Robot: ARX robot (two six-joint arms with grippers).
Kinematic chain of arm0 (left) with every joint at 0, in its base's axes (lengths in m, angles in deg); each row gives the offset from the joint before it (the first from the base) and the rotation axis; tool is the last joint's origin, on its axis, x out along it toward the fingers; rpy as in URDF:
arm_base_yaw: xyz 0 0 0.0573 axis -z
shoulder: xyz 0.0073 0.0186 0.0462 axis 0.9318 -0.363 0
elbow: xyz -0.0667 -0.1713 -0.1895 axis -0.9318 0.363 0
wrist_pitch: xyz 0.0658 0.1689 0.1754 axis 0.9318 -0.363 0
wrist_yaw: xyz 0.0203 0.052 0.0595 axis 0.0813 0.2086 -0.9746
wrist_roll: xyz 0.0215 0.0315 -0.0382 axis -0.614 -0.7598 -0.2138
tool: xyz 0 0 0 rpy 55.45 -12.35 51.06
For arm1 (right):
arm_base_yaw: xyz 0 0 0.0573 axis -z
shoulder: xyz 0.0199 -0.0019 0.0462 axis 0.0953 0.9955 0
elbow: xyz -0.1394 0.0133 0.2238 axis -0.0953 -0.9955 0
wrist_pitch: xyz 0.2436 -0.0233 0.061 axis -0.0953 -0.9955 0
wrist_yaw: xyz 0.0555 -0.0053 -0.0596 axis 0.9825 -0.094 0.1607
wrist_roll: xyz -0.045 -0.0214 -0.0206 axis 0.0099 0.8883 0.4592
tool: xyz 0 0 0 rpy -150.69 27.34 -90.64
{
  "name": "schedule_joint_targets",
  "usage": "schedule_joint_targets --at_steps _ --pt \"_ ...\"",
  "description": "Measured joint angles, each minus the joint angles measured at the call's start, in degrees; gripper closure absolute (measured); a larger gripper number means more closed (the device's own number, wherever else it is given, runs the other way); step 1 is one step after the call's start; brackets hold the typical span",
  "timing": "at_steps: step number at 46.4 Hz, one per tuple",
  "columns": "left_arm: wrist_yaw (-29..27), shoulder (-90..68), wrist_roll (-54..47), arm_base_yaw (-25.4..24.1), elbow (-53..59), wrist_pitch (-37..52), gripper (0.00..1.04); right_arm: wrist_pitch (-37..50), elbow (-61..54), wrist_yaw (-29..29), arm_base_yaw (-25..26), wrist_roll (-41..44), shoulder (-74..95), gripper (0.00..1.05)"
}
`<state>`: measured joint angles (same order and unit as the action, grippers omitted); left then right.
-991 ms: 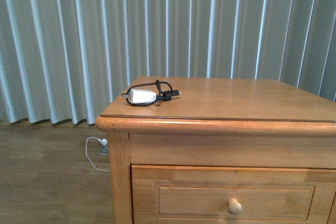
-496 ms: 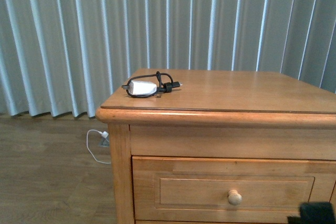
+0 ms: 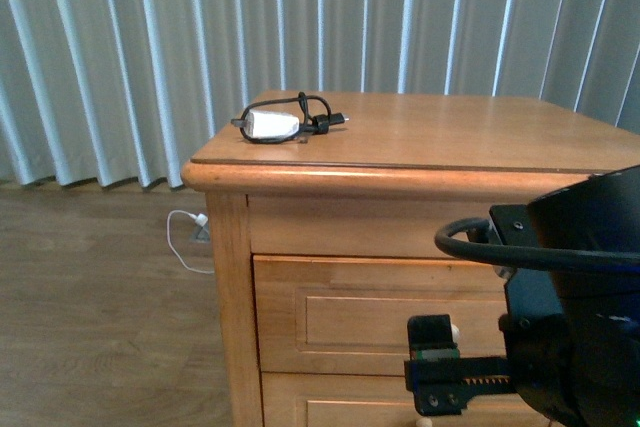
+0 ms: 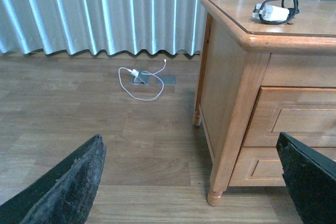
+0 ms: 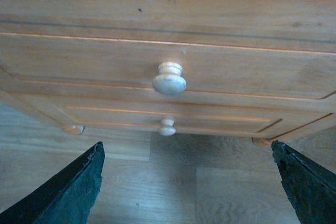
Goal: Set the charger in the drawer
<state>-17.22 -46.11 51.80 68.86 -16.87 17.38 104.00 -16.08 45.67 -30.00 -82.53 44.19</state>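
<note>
The charger (image 3: 272, 125), a white plug block with coiled black cable, lies on the near left corner of the wooden cabinet top (image 3: 450, 137); it also shows in the left wrist view (image 4: 273, 12). The drawer (image 3: 370, 317) below is closed. In the right wrist view its panel front (image 5: 252, 72) and pale round knob (image 5: 169, 80) are straight ahead. My right gripper (image 5: 186, 150) is open and empty, a short way in front of the knob; in the front view it (image 3: 436, 367) partly hides the knob. My left gripper (image 4: 189, 150) is open and empty, some way in front of the cabinet's left front corner.
A second drawer with its own knob (image 5: 167, 127) sits below. A thin white cord with a plug (image 4: 139, 80) lies on the wood floor by the pleated curtain (image 3: 120, 57). The cabinet's front leg (image 4: 218, 192) shows in the left wrist view.
My right arm has come up into the lower right of the front view, in front of the drawer. The front camera's view has shifted. The charger lies as before.
</note>
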Motion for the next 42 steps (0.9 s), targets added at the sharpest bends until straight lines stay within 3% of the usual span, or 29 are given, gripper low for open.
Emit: schedule_joint_targets --at_steps 42 --pt "0.0 0.0 0.0 0.0 0.0 0.0 0.06 1.79 16.98 -7.21 -1.97 -0.81 19.19 0.09"
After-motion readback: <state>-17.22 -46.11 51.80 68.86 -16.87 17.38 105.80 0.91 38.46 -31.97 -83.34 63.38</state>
